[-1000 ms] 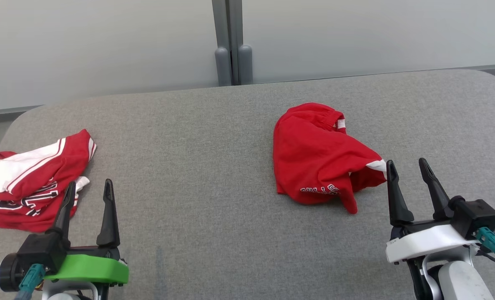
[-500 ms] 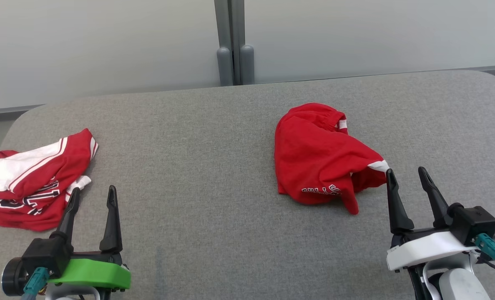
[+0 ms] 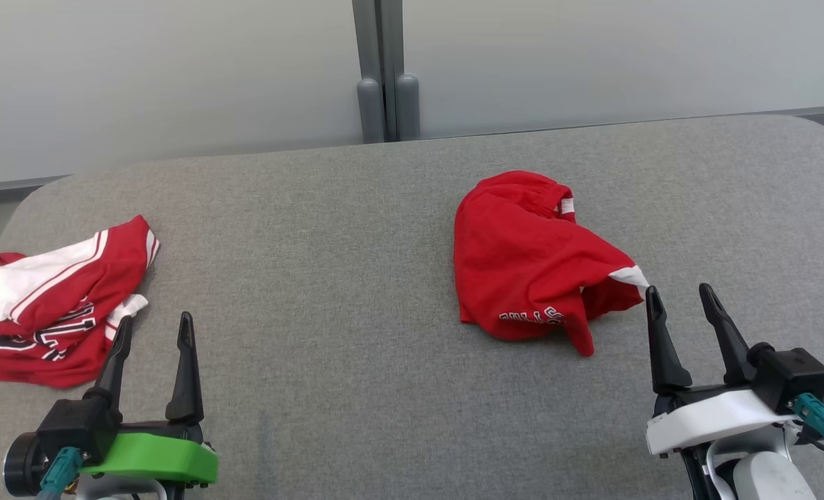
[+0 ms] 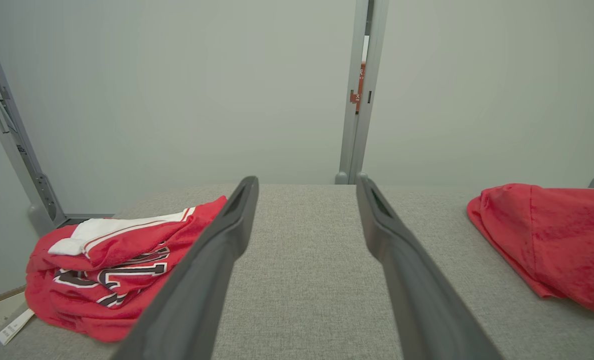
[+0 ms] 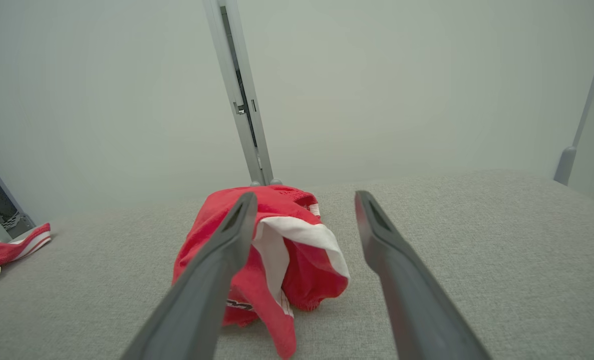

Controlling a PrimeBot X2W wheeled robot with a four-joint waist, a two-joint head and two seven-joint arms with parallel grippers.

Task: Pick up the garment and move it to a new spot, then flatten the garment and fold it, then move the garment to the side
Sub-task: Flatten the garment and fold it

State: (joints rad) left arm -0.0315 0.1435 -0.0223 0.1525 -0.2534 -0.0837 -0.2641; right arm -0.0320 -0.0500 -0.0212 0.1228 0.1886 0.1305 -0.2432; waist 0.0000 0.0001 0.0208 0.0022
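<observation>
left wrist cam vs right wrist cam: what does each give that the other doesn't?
Left wrist view adds: the left gripper with jaws apart, plus the black-and-white lettering and the white label on the folded red-and-white garment.

Right wrist view adds: the right gripper with jaws apart, plus the white sleeve band of the crumpled red garment, seen looking into its opening.

Shared: both garments, the grey padded surface, and the pale wall panels with the grey post.
</observation>
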